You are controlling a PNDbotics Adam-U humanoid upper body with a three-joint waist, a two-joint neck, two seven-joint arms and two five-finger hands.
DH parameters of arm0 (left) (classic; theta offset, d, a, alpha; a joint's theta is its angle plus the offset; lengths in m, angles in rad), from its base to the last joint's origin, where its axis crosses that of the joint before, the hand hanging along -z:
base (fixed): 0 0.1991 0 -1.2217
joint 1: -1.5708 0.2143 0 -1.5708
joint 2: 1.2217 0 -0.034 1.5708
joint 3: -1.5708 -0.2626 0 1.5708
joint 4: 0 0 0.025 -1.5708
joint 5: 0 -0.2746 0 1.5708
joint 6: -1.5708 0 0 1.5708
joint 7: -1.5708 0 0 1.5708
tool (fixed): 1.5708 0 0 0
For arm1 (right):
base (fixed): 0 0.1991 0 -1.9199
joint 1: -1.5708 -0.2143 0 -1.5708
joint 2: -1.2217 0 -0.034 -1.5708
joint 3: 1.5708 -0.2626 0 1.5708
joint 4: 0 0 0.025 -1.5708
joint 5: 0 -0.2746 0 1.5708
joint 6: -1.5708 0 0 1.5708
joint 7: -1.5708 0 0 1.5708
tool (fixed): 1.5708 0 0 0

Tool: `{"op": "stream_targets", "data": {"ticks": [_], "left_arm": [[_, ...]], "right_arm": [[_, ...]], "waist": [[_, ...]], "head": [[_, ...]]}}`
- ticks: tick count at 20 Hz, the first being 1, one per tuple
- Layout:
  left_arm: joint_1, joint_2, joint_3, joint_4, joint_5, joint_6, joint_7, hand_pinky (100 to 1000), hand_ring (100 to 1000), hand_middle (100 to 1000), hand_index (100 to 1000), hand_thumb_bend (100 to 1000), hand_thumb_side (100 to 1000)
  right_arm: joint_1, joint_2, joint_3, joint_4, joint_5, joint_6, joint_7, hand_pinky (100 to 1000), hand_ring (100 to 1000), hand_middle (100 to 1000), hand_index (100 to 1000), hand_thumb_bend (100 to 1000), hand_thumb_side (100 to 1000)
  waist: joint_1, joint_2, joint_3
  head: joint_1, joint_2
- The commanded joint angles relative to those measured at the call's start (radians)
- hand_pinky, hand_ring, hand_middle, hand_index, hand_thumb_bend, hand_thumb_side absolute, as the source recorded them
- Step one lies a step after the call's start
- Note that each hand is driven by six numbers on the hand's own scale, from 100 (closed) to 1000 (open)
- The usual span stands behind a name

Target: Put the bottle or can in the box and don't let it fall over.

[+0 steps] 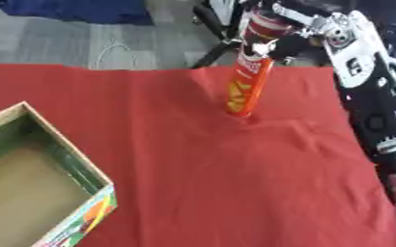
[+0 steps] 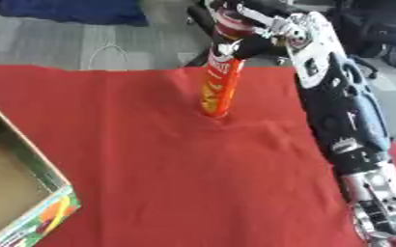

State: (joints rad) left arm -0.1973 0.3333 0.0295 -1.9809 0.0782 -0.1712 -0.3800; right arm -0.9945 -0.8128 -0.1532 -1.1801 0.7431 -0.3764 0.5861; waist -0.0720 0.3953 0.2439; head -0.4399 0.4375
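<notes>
can [image 1: 250, 79] upright on cloth | right hand [image 1: 279, 34] curled round its top

White-shelled right arm [image 1: 366, 72], black inner panels, silver metal joints, dark hand [image 1: 277, 46]

You see a matt red cloth [image 1: 193, 169], lightly wrinkled near the frame's centre. The can [image 1: 248, 84] has a glossy printed wrap. Your right hand [image 1: 273, 29] looks like black plastic with silvery metal parts. At lower left, the box [image 1: 81, 166] is green-walled with a plain brown floor inside, glossy colour print outside.
</notes>
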Motion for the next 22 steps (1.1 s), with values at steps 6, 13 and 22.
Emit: {"op": "stream_targets", "data": {"ticks": [6,13,22], "left_arm": [[-0.01,0.01,0.012,-0.019,-0.003,0.003,0.005,419,876,655,667,100,710],[-0.011,0.01,0.012,-0.019,-0.007,0.004,0.007,417,872,652,666,100,709],[-0.009,0.01,0.012,-0.019,-0.012,0.01,0.006,419,869,646,662,100,711]], "right_arm": [[0.041,0.047,0.054,0.079,0.007,-0.008,0.005,506,386,554,875,100,100],[0.047,0.057,0.057,0.083,-0.013,-0.034,-0.033,372,306,392,645,100,100],[0.051,0.046,0.062,0.071,-0.045,-0.064,-0.104,326,103,184,369,100,100]], "waist": [[0.005,0.005,0.01],[0.003,0.009,0.012],[0.003,0.006,0.008]], "head": [[-0.006,-0.012],[-0.006,-0.009],[-0.006,-0.007]]}}
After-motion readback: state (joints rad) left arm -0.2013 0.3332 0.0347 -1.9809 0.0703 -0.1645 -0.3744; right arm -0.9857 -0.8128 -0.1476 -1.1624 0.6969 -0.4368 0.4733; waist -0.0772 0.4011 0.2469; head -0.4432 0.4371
